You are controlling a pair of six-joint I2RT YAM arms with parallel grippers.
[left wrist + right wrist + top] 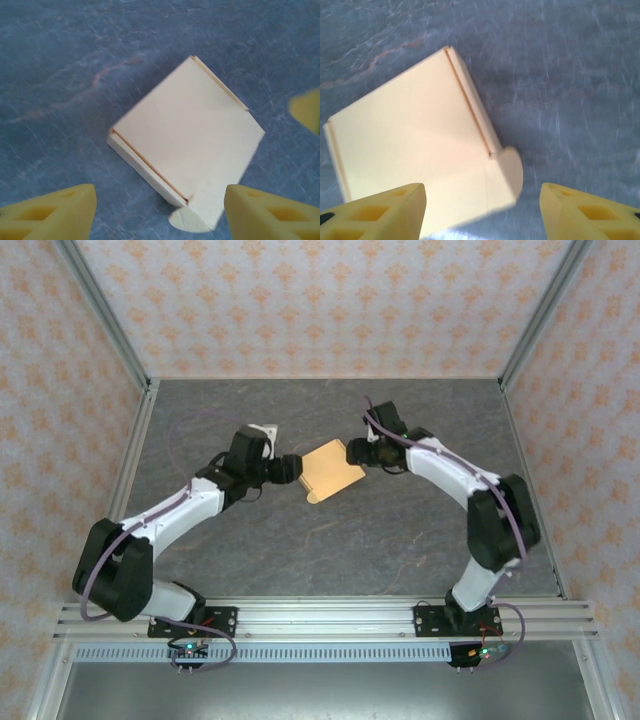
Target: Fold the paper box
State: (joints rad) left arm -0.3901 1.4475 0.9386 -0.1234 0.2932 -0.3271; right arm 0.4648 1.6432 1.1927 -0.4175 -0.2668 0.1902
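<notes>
Paper box (190, 140): thin cream-tan card, matt and smooth, with crisp creases and clean cut edges. Table (300, 540): dark grey, stone-like marbling with faint veins, matt. Fingers (50, 215), lower corners of the left wrist view: yellow plastic, matt, with moulded hollows. Arm shells (440, 465): white and black plastic, slight sheen. Rails (330, 612), bottom of the top view: bare brushed metal. Walls (320, 300): matt printed pattern.

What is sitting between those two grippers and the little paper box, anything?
Nothing visible. The paper box lies on the bare table, directly between the left gripper and the right gripper, with no other object in either gap.
</notes>
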